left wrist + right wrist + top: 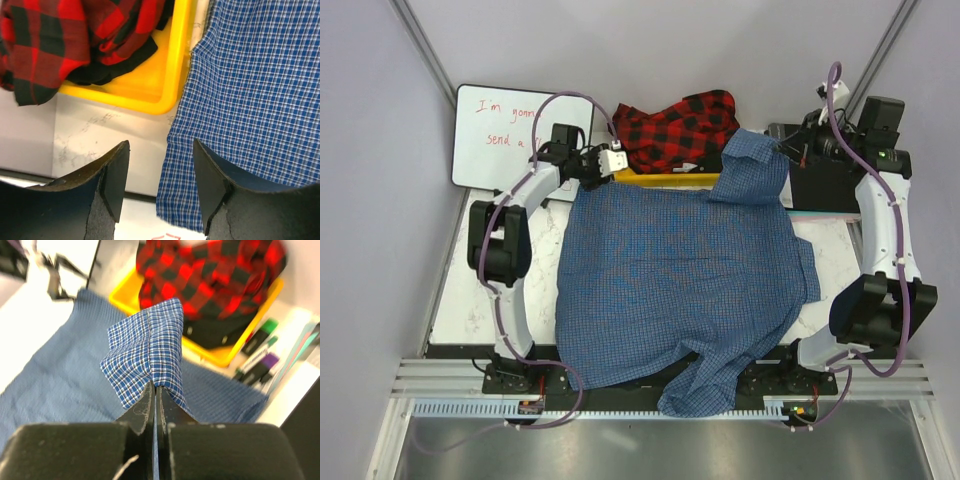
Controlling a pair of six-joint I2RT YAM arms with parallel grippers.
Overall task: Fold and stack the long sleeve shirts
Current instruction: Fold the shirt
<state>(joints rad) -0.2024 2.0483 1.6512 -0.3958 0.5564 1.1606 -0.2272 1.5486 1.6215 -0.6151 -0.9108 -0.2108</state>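
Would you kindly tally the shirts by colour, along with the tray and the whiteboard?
Blue check shirt: 1
Red plaid shirt: 1
Yellow tray: 1
Whiteboard: 1
Total: 4

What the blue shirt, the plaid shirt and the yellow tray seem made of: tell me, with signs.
The blue shirt: thin woven cloth, matte; fine check, soft folds. The red-and-black plaid shirt: thicker soft cloth, perhaps flannel; it lies bunched. The yellow tray: likely plastic; smooth, slightly glossy, rounded rim.
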